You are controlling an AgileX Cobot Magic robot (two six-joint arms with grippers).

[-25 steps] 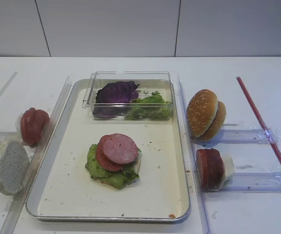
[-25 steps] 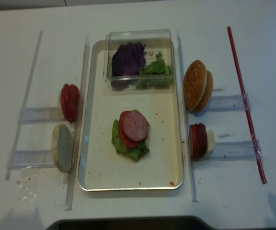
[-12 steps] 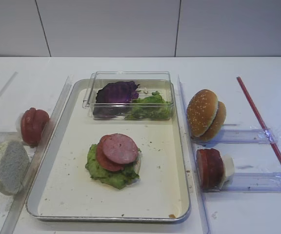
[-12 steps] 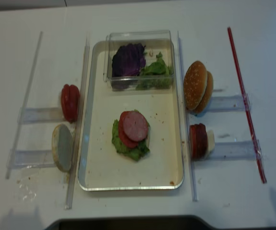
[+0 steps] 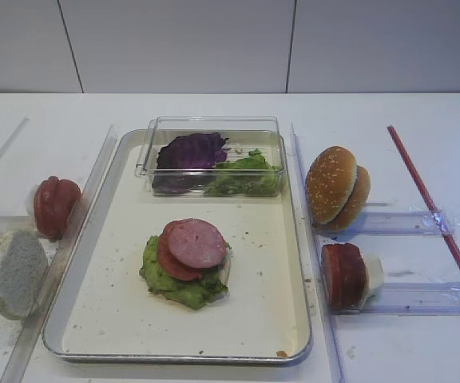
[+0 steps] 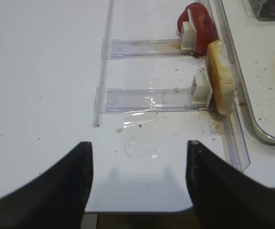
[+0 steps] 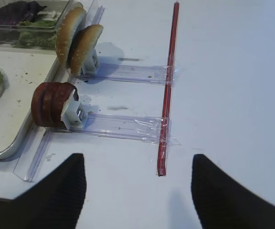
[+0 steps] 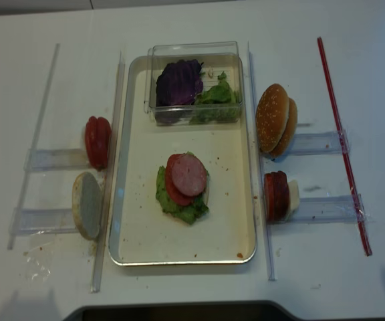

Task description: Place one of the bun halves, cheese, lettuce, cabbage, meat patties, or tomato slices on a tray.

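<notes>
Two meat patties (image 5: pixel 192 246) stacked on lettuce (image 5: pixel 176 281), mid-tray (image 5: pixel 294 239). Right gripper (image 7: pixel 137 191) partly open, empty; left gripper (image 6: pixel 137 183) apparently likewise.

Silver tray (image 8: pixel 134 251) sits centre on my white table (image 8: pixel 32 27). At its 12 o'clock end, a clear plastic box (image 8: pixel 194 50) holds purple cabbage (image 8: pixel 179 83) with green lettuce (image 8: pixel 216 95) just beside it at 3 o'clock. Mid-tray: two meat patties (image 8: pixel 187 176) stacked on lettuce. At the tray's 9 o'clock, tomato slices (image 8: pixel 97 141) upright in a clear rack, a pale bun half (image 8: pixel 87 204) near them at 6. At 3 o'clock, sesame bun halves (image 8: pixel 275 119), more patties (image 8: pixel 276 196) below. Red rod (image 8: pixel 343 144) far right. My fingers clearly show here.
</notes>
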